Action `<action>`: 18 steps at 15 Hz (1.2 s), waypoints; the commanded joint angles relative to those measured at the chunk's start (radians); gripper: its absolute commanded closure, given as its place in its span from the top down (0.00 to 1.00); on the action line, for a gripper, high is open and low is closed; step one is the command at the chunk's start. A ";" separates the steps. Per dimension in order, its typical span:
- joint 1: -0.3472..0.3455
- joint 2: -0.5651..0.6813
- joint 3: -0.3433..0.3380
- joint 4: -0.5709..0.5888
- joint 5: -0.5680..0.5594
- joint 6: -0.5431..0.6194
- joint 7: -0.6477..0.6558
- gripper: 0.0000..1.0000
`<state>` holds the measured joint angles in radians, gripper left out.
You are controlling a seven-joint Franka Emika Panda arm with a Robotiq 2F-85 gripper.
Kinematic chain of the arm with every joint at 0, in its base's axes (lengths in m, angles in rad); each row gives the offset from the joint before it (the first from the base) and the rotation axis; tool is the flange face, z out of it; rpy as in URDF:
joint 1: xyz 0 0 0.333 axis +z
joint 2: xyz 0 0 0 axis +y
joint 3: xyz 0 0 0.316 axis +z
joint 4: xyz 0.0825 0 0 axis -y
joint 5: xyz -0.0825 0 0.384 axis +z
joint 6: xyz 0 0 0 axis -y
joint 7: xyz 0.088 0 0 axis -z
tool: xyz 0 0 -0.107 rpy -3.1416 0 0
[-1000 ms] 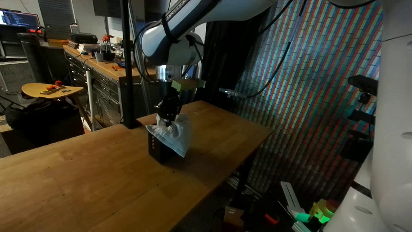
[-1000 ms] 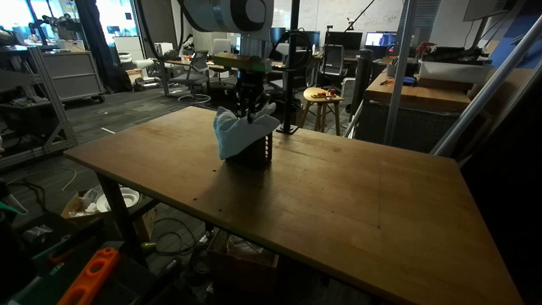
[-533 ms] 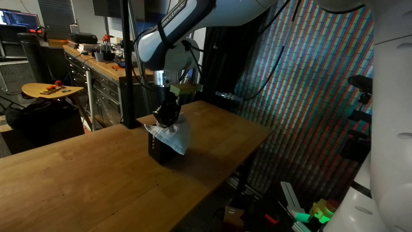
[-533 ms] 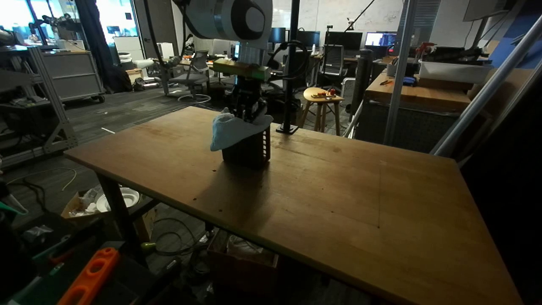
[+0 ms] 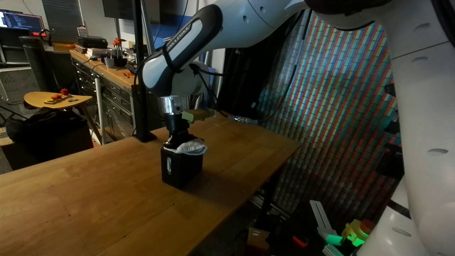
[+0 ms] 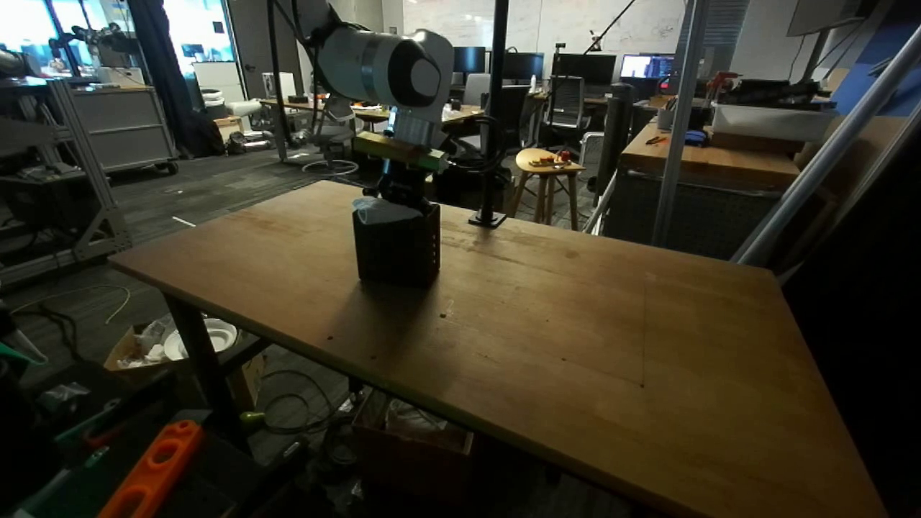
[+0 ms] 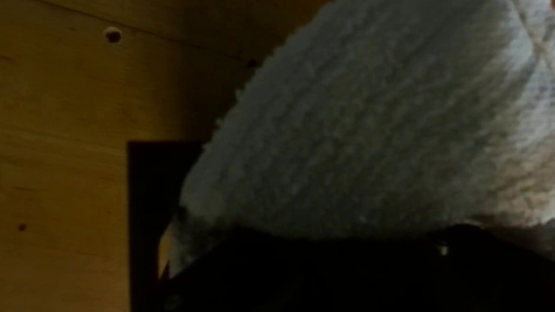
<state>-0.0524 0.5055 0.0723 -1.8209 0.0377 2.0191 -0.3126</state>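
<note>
A pale blue-white cloth [image 5: 192, 147] is bunched in the mouth of a black box [image 5: 183, 167] on the wooden table. My gripper [image 5: 175, 143] points down into that mouth, its fingertips hidden by cloth and box walls. In an exterior view the cloth [image 6: 385, 210] rises just over the rim of the box [image 6: 396, 252], with the gripper [image 6: 404, 196] pressed in behind it. Cloth [image 7: 368, 130] fills most of the dark wrist view, right against the black gripper [image 7: 342, 255]; a corner of the box [image 7: 149, 182] shows at left. The jaws appear closed on the cloth.
A black post [image 5: 139, 71] stands at the edge of the table [image 5: 106, 192], close to the arm and box. Beyond it are a small stool [image 5: 57, 99] with red and yellow items and a drawer bench [image 5: 110, 81]. Colourful striped sheeting [image 5: 337, 106] hangs behind the arm.
The gripper has come down, taking the cloth from draped over the box's side to mostly inside it. The box has shifted slightly on the table.
</note>
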 commanded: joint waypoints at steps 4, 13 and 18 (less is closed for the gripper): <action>-0.009 -0.010 -0.011 0.015 -0.004 -0.047 -0.015 0.10; 0.016 -0.156 -0.040 0.021 -0.117 -0.107 0.014 0.87; 0.013 -0.228 -0.042 -0.024 -0.126 -0.117 0.033 0.99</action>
<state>-0.0496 0.3332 0.0437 -1.8022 -0.0758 1.9126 -0.3068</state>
